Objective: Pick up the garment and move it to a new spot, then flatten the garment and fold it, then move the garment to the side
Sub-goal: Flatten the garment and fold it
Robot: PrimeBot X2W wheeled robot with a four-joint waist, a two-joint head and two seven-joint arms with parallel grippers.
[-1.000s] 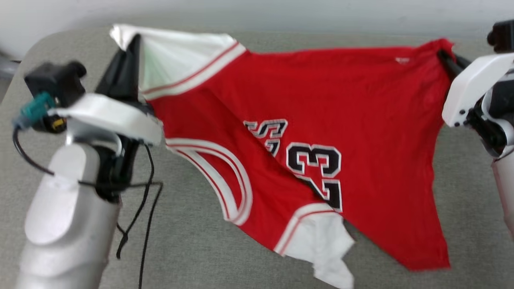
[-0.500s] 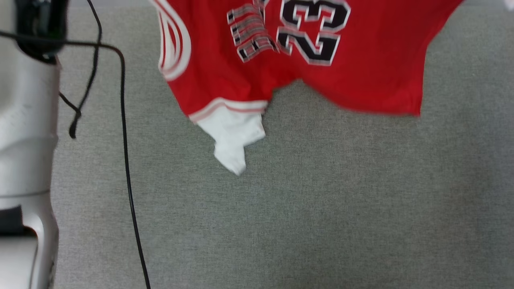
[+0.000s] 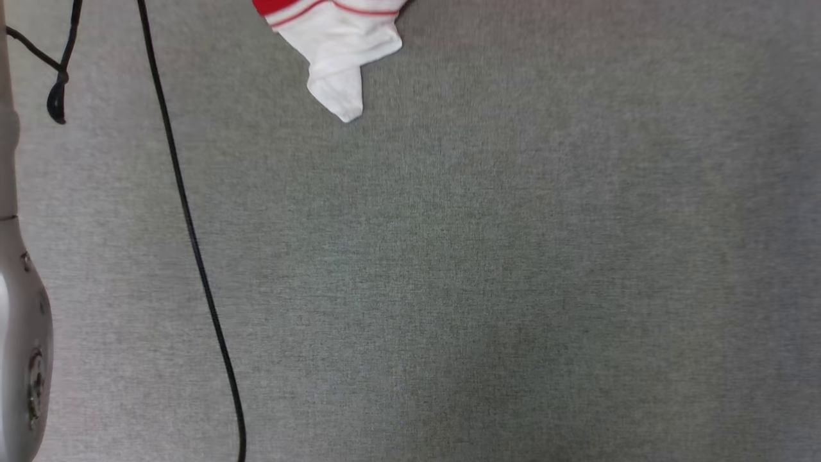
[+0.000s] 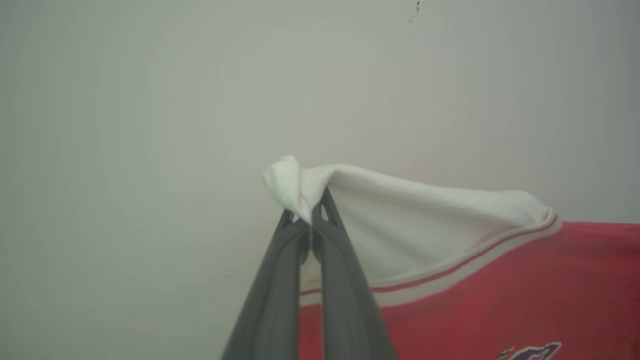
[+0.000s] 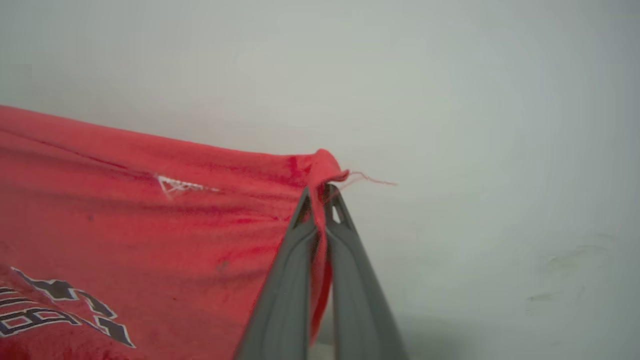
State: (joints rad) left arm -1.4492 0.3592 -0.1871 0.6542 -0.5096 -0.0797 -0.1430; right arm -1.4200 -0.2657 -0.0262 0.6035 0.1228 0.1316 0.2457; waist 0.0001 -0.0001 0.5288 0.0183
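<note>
The left gripper (image 4: 309, 212) is closed on the tip of a white sleeve of the garment (image 4: 450, 290), with the cloth bunched between its two fingers. The right gripper (image 5: 320, 197) is clamped in the same way on a red corner, where a loose thread (image 5: 370, 179) sticks out to the right. Between the two the garment hangs spread in the air, taut along its top edge, in front of a pale wall (image 4: 150, 100).

In the head view the garment (image 3: 340, 64) shows at the far edge, left of centre, where its other white sleeve dangles over the grey surface (image 3: 487, 269). I cannot tell whether the sleeve's tip touches the surface. A black cable (image 3: 192, 256) runs from far to near along the left side, beside a silver forearm (image 3: 19, 333).

As for progress, the pick-up looks done: both grippers have a hold and the garment is off the surface. This appears to be the carry to a new spot, early in the task. Most of it is left: laying the garment down, flattening it, folding it, and moving it to the side. The spread two-corner hold should help it go down fairly flat, though the dangling sleeve may tuck under and need smoothing.
</note>
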